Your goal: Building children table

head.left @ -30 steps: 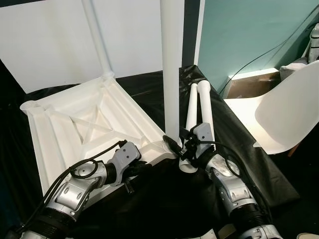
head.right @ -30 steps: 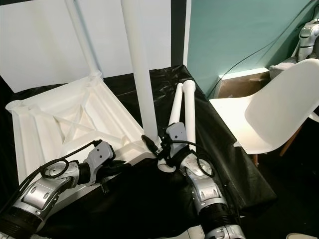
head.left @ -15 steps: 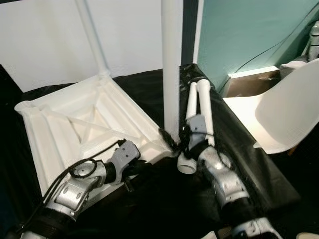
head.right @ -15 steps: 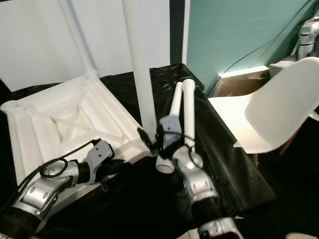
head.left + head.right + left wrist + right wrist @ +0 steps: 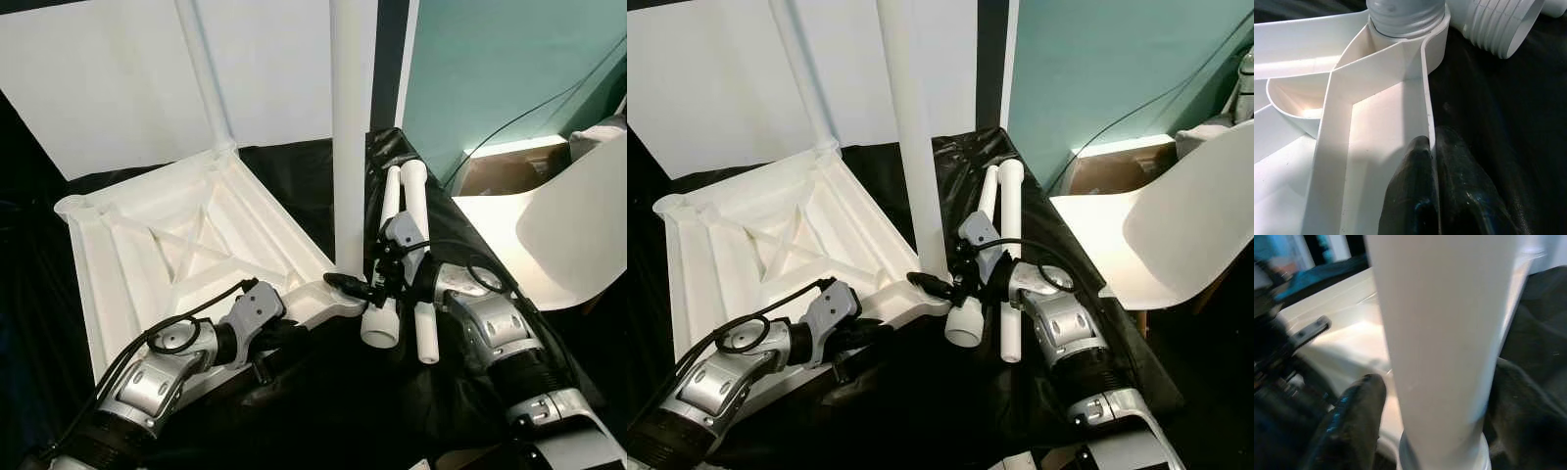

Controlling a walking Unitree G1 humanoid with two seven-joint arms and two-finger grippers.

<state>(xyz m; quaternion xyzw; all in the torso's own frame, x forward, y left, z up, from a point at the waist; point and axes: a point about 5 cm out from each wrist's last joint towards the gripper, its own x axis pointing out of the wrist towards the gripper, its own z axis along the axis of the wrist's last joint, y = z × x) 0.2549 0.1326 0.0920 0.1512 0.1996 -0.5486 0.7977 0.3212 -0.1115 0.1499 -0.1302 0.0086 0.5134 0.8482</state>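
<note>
Bracing the upturned white table frame [image 5: 186,245], the left end effector [image 5: 1431,169] pinches the frame's rim wall near the corner socket, fingers closed on it. The right end effector [image 5: 355,288] straddles the base of the upright leg [image 5: 348,137] seated in that socket, fingers either side; actual contact cannot be confirmed. Two spare legs [image 5: 407,255] lie just beside the socket on the black sheet [image 5: 323,411]. Risk: if the leg sits cross-threaded or part-seated, turning could jam it or tip it out; a slipping left pinch would let the frame rotate. Versus one second ago: right forearm has swung outward, away from the socket; spare legs appear unmoved.
</note>
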